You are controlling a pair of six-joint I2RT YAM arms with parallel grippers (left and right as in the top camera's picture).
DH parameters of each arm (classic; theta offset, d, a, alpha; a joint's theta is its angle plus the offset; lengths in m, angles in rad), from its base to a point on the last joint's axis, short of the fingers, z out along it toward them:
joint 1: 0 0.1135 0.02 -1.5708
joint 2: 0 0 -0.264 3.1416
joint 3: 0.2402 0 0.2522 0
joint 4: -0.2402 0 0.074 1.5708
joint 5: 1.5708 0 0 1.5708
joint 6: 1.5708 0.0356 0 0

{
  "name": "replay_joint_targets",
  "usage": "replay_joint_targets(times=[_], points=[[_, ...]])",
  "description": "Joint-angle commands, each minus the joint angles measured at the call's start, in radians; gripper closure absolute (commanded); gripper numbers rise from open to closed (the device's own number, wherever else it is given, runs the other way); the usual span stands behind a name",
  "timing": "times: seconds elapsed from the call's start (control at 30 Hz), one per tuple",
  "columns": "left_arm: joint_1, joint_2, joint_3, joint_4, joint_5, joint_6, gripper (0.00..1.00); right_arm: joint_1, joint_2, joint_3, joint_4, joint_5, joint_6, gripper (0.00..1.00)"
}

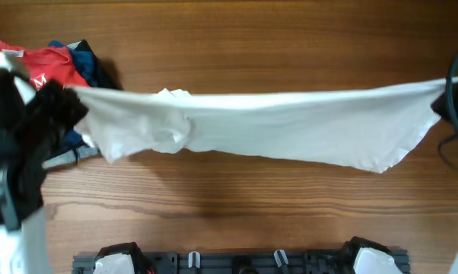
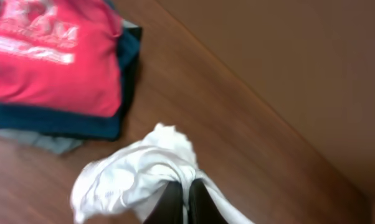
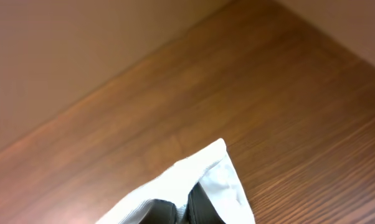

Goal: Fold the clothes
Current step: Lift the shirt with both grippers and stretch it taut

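Observation:
The white T-shirt (image 1: pixel 275 125) hangs stretched in a long band across the table, held above the wood at both ends. My left gripper (image 1: pixel 68 103) is shut on its left end, where the cloth bunches into folds (image 2: pixel 137 171) around the black fingers (image 2: pixel 170 202). At the far right my right gripper (image 1: pixel 451 95) is shut on the other end; a white corner (image 3: pixel 206 171) wraps over its dark fingers (image 3: pixel 203 205). No lettering shows on the cloth from here.
A pile of other garments lies at the back left: a red T-shirt with white lettering (image 2: pixel 53 53) on top of dark blue (image 2: pixel 69 121) and grey (image 2: pixel 47 142) ones. The arms' bases (image 1: pixel 236 260) stand along the table's front edge.

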Motion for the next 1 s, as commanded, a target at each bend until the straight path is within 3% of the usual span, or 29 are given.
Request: replay_joint_targets(times=[0.0, 0.13, 0.27, 0.4, 0.53, 0.73, 0.97], points=[[-0.027, 0.137, 0.011, 0.106, 0.089, 0.025, 0.96, -0.008, 0.177, 0.005, 0.051, -0.077, -0.038, 0.96], [-0.105, 0.320, 0.011, 0.341, 0.119, 0.123, 0.96, -0.006, 0.343, 0.005, 0.200, -0.166, -0.054, 0.96], [-0.149, 0.475, 0.040, 0.583, 0.143, 0.148, 0.96, -0.006, 0.431, 0.007, 0.368, -0.173, 0.027, 0.96], [-0.144, 0.554, 0.171, 0.724, 0.131, 0.142, 0.96, -0.007, 0.430, 0.053, 0.528, -0.194, 0.089, 0.95], [-0.125, 0.562, 0.338, 0.781, 0.103, 0.142, 0.96, -0.006, 0.430, 0.177, 0.563, -0.184, 0.089, 0.96], [-0.090, 0.562, 0.517, 0.616, 0.121, 0.148, 0.96, -0.006, 0.430, 0.279, 0.499, -0.173, 0.076, 0.96], [-0.092, 0.629, 0.514, 0.064, 0.112, 0.152, 0.96, -0.005, 0.476, 0.269, 0.232, -0.045, -0.047, 0.96]])
